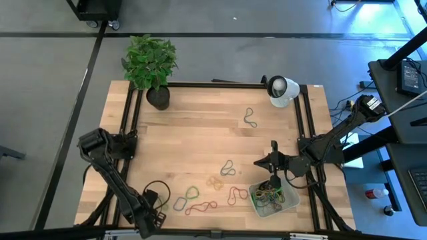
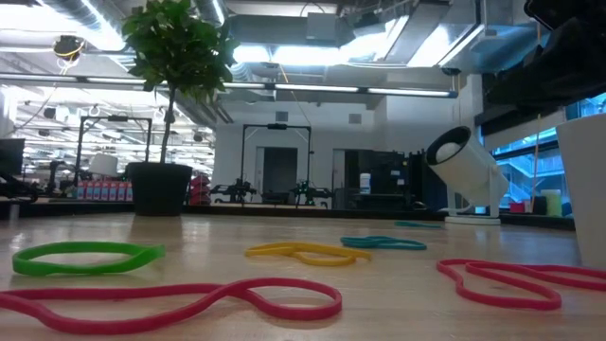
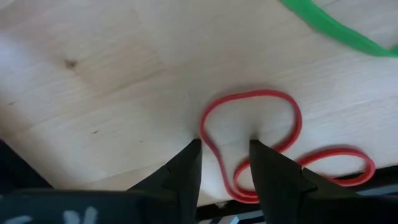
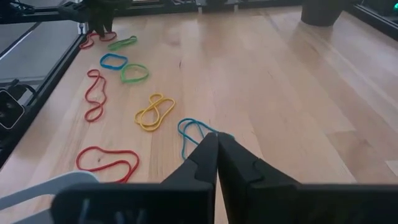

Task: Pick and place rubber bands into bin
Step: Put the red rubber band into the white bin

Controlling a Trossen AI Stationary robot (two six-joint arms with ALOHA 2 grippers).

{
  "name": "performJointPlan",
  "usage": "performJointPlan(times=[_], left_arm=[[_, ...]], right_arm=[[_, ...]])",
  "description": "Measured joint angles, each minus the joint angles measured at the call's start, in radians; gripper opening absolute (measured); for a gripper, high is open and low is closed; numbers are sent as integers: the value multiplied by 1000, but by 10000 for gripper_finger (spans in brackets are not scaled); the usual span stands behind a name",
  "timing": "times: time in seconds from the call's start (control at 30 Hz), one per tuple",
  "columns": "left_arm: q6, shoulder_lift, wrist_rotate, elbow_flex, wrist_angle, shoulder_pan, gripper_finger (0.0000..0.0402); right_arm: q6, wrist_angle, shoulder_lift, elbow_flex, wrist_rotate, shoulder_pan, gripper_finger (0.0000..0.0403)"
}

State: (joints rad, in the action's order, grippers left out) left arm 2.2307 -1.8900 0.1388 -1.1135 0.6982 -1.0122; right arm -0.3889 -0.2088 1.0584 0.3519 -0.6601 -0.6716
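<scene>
Rubber bands lie loose on the wooden table: red (image 1: 200,208), green (image 1: 190,195), yellow (image 1: 215,181), teal (image 1: 228,167), another red (image 1: 237,195) and one farther off (image 1: 249,119). The bin (image 1: 291,202) at the near right holds several bands. My left gripper (image 3: 224,144) points down at the table's near left, open. It straddles one strand of a red band (image 3: 249,92), one finger inside the loop and one outside. A green band (image 3: 329,28) lies beside it. My right gripper (image 4: 216,140) hangs shut above the table just short of the teal band (image 4: 189,127). My left gripper comes from above with its fingertips (image 3: 196,146) low at the table on either side of the red band's strand (image 3: 206,138). The band lies flat on the wood. Whether a fingertip touches it, I cannot tell.
A potted plant (image 1: 158,97) stands at the far left corner and a white round device (image 1: 281,90) at the far right. Black frame rails (image 1: 303,120) run along the table's sides. Bare wood lies across the middle and far part of the table.
</scene>
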Motion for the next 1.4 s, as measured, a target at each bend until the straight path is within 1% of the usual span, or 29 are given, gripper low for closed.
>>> performJointPlan(times=[0.07, 0.13, 0.27, 0.3, 0.37, 0.43, 0.53, 0.6, 0.67, 0.83, 1.03, 1.17, 1.23, 1.3, 1.4], left_arm=[[-4, -7, 0, 0, -3, 1, 120], [-15, -10, 2, 0, -7, 8, 98], [-58, -6, 14, 2, -11, 13, 23], [-65, -2, 14, 3, -11, 13, 12], [-79, 12, 11, -3, -3, 15, 5], [-79, 16, 2, -30, 55, 18, 2], [-86, 26, -63, -83, 195, 31, 1], [-104, 34, -113, -126, 232, 45, 1], [-157, 36, -160, -160, 276, 68, 1], [-374, 37, -303, -240, 298, 162, 1], [-730, 37, -421, -345, 295, 316, 1], [-983, 37, -509, -421, 265, 417, 1], [-1129, 37, -526, -450, 194, 463, 1], [-1274, 38, -525, -470, 85, 511, 1], [-1476, 35, -497, -483, -102, 570, 1]], right_arm=[[-1, 2, 0, 0, 0, 0, 15], [-1, 2, 0, 0, 0, 0, 15], [1, 1, 0, 0, 0, 0, 15], [1, 1, 0, 0, 0, 0, 15], [1, 3, 0, 0, 0, 0, 15], [1, 3, 0, 0, 0, 0, 15], [2, 4, 0, 0, 0, 0, 15], [2, 5, 0, 0, 0, 0, 15], [4, 7, 0, 0, 0, 0, 15], [5, 8, 0, 0, 0, 0, 15], [8, 9, 0, 0, 0, 0, 15], [27, 9, 0, 0, 0, 0, 15], [34, 9, 0, 0, 0, 0, 15], [52, 8, 0, 0, -18, 0, 15], [86, 0, -1, 0, -124, 0, 15]])
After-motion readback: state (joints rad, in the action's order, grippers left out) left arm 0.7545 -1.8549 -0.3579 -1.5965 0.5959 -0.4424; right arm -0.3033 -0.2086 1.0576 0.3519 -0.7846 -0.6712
